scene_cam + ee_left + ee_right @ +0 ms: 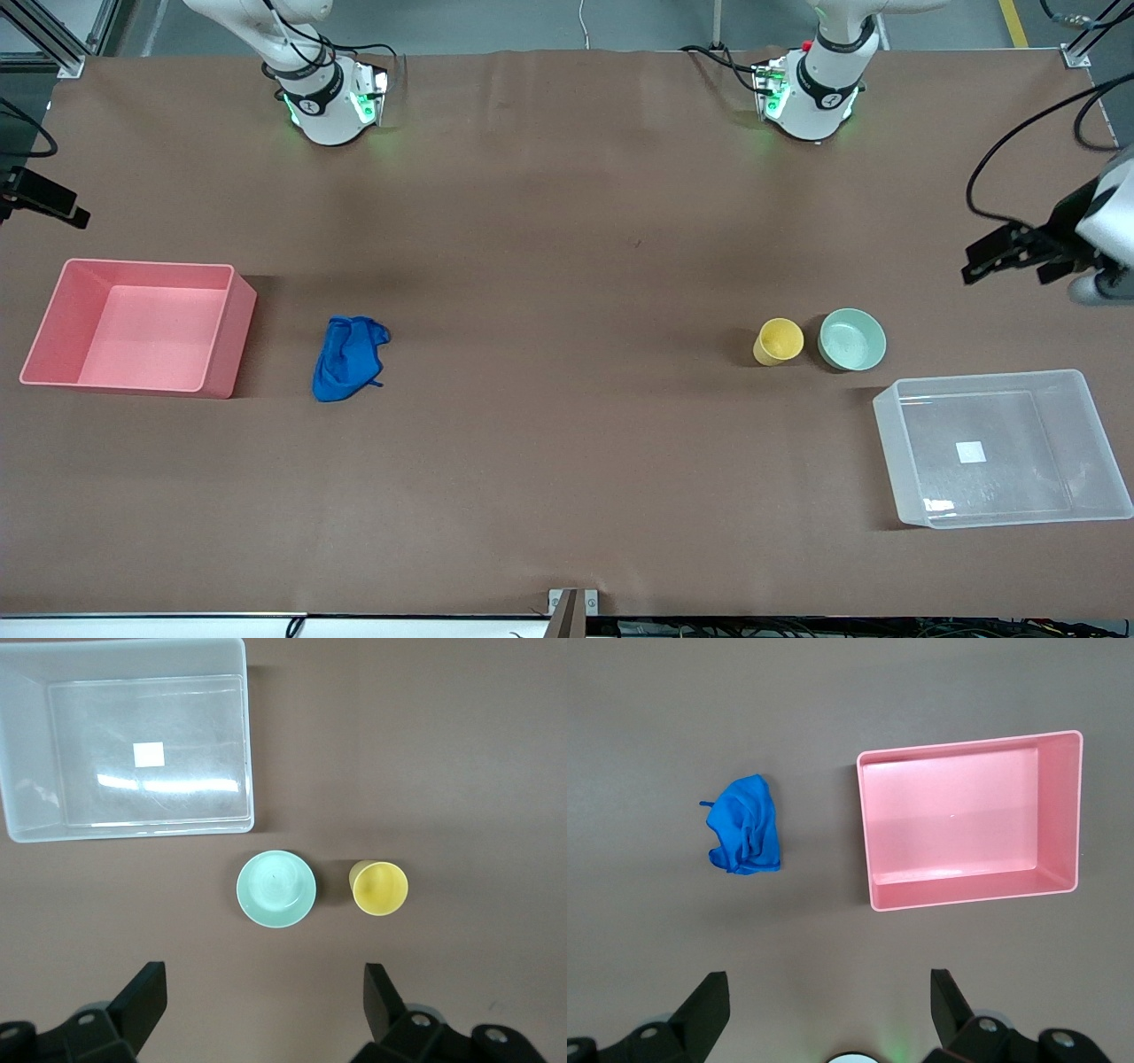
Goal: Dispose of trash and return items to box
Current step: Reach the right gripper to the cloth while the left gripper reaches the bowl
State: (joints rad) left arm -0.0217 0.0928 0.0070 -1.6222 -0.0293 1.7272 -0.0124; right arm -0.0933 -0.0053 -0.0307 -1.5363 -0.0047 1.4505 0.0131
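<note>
Setup, read across the front view from the right arm's end of the table to the left arm's.

Pink bin [142,326]: opaque, rigid, rectangular, nothing in it. You will likely use it for the trash, since the blue rag [347,358] lies just beside it, apart from it, crumpled in soft irregular folds on the brown table cover [567,266].

Right gripper [828,1005]: high over the table with rag and bin both below it; its fingers stand wide apart, holding nothing. This arm is moving.

Yellow cup [778,341]: small, upright, smooth. Mint-green bowl [852,339]: round, shallow, slightly wider, just beside the cup on the side toward the left arm's end; whether they touch you cannot tell.

Clear tub [1005,447]: see-through plastic, white square sticker on its floor, nearer the front camera than the bowl. Nothing in it yet.

Left gripper [1005,254]: up at the left arm's end; jaws spread, nothing held. Cup and bowl sit close to the tub, so your carry should be short.
</note>
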